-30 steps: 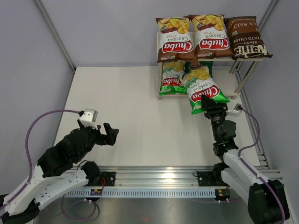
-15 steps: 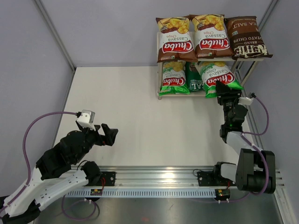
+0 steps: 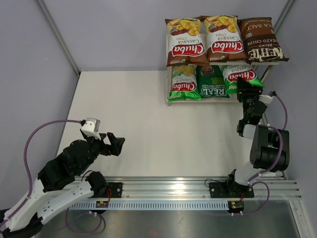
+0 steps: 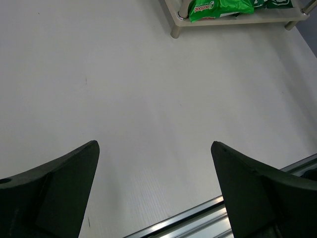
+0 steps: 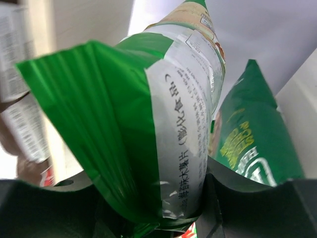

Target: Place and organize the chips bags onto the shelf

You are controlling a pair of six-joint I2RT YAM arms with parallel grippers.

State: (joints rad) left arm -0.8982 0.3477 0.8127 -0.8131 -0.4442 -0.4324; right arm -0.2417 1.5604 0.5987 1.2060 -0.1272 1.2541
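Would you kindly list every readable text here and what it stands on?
"Chuba", "Cassava Chips": left brown bag, right brown bag, left green bag.
"Chuba": right green bag, in right gripper.
"REAL": dark-green bag.
"KETTLE", "POTATO CHIPS": dark-brown bag.
Back print in right wrist view: too blurred.

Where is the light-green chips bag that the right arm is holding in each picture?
Top external: the light-green bag is at the right end of the shelf, lower tier, in the right gripper.
Left wrist: not in it; the other light-green bag shows at the top edge.
Right wrist: it fills the middle, pinched between the fingers.
Landmark: the dark-green bag beside it, in the top and right wrist views.
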